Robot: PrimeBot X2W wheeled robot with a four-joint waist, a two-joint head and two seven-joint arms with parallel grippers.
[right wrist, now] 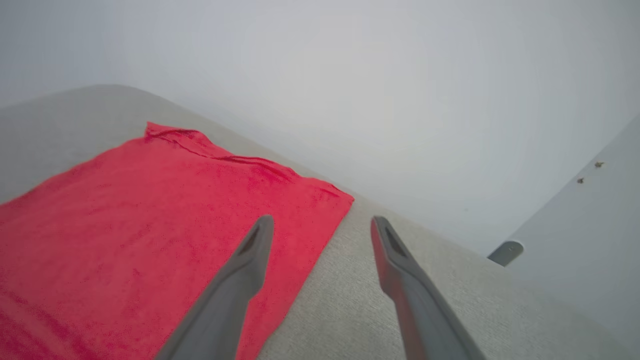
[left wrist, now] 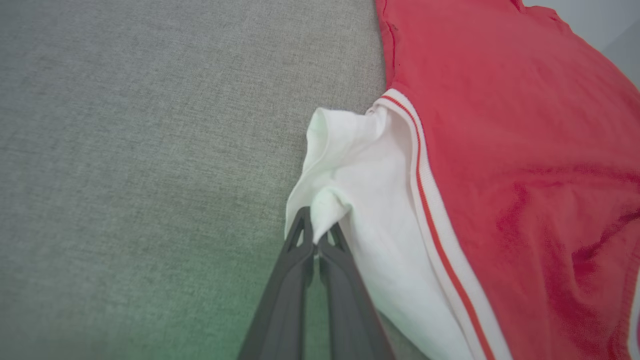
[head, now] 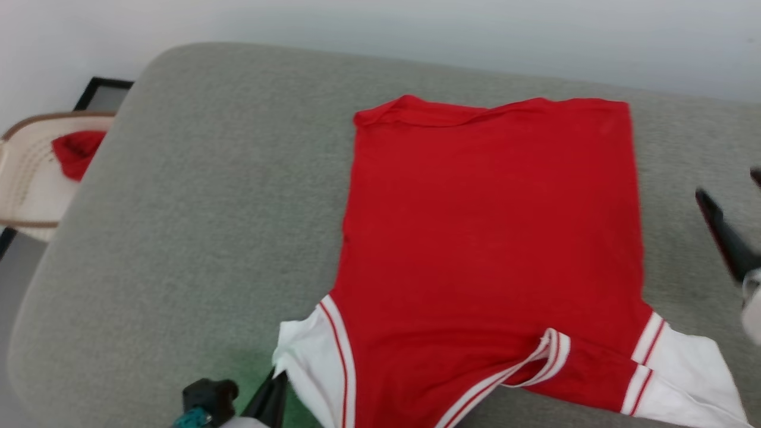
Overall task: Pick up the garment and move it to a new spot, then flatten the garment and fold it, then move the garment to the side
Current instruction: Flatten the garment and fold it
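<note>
One red jersey T-shirt [head: 487, 226] lies spread on the grey cushion [head: 178, 208], hem far, sleeves near. The left gripper [left wrist: 316, 234] pinches its near-left white sleeve [left wrist: 360, 165]. The right gripper [right wrist: 322, 225], fingers spread wide, hovers beside its right edge. Far left, one cream basket [head: 24, 178] holds one red cloth [head: 76, 151].
</note>
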